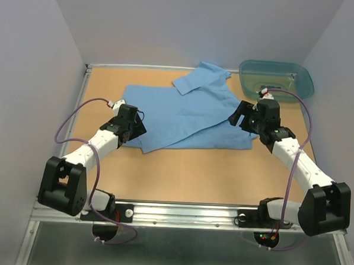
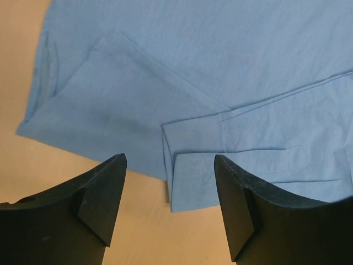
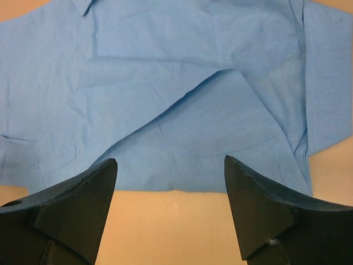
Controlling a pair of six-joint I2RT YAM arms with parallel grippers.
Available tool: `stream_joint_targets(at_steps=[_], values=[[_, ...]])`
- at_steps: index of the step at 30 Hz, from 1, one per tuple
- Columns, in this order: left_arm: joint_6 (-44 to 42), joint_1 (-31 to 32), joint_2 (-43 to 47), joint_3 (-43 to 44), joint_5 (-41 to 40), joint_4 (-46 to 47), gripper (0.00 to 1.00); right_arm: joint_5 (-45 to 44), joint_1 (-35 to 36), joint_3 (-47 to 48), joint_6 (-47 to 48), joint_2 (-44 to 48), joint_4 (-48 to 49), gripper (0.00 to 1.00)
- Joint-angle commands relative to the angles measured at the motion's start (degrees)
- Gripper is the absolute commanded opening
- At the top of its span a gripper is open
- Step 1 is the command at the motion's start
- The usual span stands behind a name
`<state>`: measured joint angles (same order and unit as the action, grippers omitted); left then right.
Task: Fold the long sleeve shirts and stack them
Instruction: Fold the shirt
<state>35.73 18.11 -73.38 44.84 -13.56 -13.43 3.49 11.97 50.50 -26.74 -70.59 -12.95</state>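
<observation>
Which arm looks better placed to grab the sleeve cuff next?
Probably left: the open left gripper hovers right at the cuff of the light blue shirt, while the right gripper is at its opposite edge.

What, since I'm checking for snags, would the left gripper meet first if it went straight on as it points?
Probably the sleeve cuff of the light blue shirt, just ahead of the left gripper; depth unclear.

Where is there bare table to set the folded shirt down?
Widest free patch: the near strip of table between the shirt and the arm bases. A smaller one lies at the far left corner, beside the shirt. Crowded: far right, where tub and right gripper sit close.
</observation>
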Motion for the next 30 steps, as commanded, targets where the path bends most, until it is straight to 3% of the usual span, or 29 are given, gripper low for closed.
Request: stream_joint_targets(at_steps=[1, 16, 25, 30], values=[[3.7, -0.4, -3.8, 0.4, 4.4, 6.3, 0.75, 0.3, -0.5, -0.7, 0.8, 0.8, 2.3, 0.83], [2.9, -1.3, -16.1, -0.9, 4.5, 9.6, 0.66, -0.7, -0.5, -0.8, 1.2, 0.8, 2.3, 0.84], [2.8, -1.3, -17.8, -1.1, 5.8, 9.0, 0.42, -0.8, -0.5, 0.1, 0.9, -1.0, 2.6, 0.84], [2.5, -1.3, -17.5, -1.0, 6.1, 8.2, 0.37, -0.8, -0.5, 0.2, 0.8, -1.6, 2.8, 0.84]])
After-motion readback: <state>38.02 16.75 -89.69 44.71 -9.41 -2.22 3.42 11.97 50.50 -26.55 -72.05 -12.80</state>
